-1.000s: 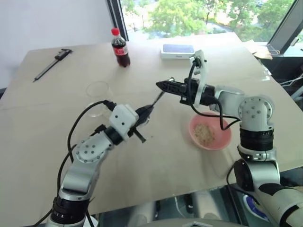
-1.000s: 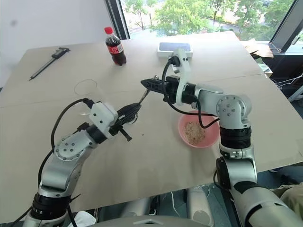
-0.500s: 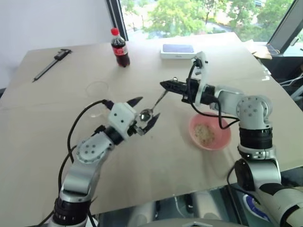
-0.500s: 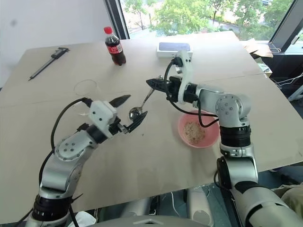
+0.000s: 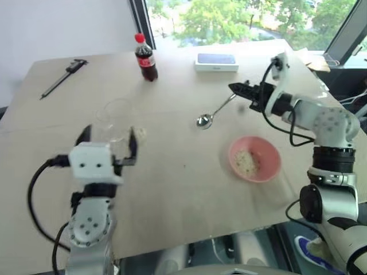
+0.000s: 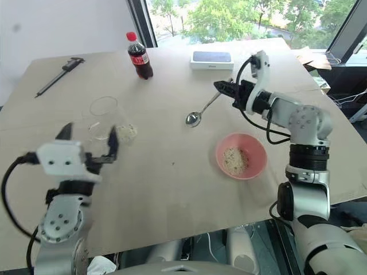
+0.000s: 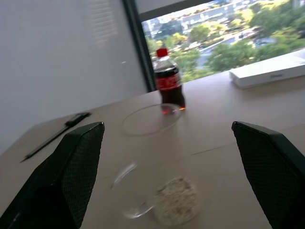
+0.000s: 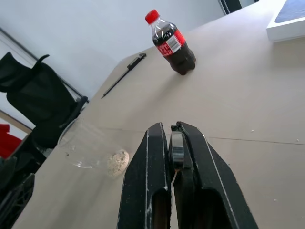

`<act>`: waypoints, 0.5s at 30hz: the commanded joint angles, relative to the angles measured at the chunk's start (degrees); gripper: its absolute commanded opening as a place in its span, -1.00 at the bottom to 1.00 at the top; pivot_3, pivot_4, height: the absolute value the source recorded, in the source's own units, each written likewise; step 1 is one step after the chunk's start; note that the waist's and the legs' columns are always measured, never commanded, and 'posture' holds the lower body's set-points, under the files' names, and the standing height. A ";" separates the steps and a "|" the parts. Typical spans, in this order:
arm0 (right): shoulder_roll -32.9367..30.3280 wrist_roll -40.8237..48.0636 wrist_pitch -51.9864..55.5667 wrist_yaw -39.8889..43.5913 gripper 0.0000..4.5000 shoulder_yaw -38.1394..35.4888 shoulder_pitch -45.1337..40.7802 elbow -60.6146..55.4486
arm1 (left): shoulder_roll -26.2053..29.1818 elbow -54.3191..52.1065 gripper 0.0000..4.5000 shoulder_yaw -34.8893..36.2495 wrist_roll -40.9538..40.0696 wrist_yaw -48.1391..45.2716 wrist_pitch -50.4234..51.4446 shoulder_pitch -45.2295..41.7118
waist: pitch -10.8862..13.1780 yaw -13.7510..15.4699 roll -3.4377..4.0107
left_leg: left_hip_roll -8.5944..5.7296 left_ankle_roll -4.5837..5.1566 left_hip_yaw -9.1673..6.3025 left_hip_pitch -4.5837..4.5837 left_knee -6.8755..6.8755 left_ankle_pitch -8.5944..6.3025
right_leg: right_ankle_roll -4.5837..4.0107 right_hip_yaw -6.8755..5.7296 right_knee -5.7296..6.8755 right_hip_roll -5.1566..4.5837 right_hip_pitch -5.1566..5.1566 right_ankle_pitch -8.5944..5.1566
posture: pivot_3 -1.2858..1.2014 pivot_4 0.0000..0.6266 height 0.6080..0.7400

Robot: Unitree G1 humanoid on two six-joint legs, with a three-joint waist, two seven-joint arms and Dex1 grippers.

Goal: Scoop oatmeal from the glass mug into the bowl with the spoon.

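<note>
Since a second ago my left gripper (image 5: 107, 150) has let go of the spoon's bowl end and swung back toward the glass mug (image 5: 114, 120), its jaws now spread wide and empty. My right gripper (image 5: 238, 89) is clamped on the spoon (image 5: 213, 112) by its handle tip; the spoon slants down and leftward, bowl end toward the mug. Oatmeal (image 6: 127, 132) sits inside the mug, well left of the spoon; the bowl (image 5: 269, 169) lies below my right arm.

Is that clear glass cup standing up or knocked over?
The glass mug stands upright on the table, its round rim facing up. A lump of oatmeal lies in the bottom of it.
</note>
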 commanded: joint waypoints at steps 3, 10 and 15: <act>3.15 3.68 3.24 -8.06 -1.00 -3.59 -3.58 -3.61 | 0.82 5.49 0.98 4.18 -1.27 -1.01 -4.94 0.47 | 0.00 0.14 0.01 | 0.00 0.01 -0.01 0.02 0.02 0.00 | -0.07 -0.03 0.02 0.05 0.02 0.04 | 0.03 -0.52 1.00; 5.50 4.81 3.24 -14.43 -1.00 -5.91 -4.82 -4.40 | 3.47 15.05 0.98 3.84 -2.09 -3.77 -7.31 -4.54 | 0.00 0.02 0.01 | -0.04 -0.04 -0.01 -0.04 0.04 0.03 | -0.06 -0.06 -0.03 0.04 0.01 0.05 | 0.03 -0.52 1.00; 5.32 5.24 3.17 -15.99 -1.00 -6.58 -4.35 -5.31 | 5.55 21.44 0.98 5.83 -1.95 -3.24 -8.34 -8.71 | 0.01 -0.02 0.02 | -0.02 -0.10 -0.02 -0.04 0.03 0.06 | -0.06 -0.07 -0.03 0.05 0.00 0.05 | 0.03 -0.52 1.00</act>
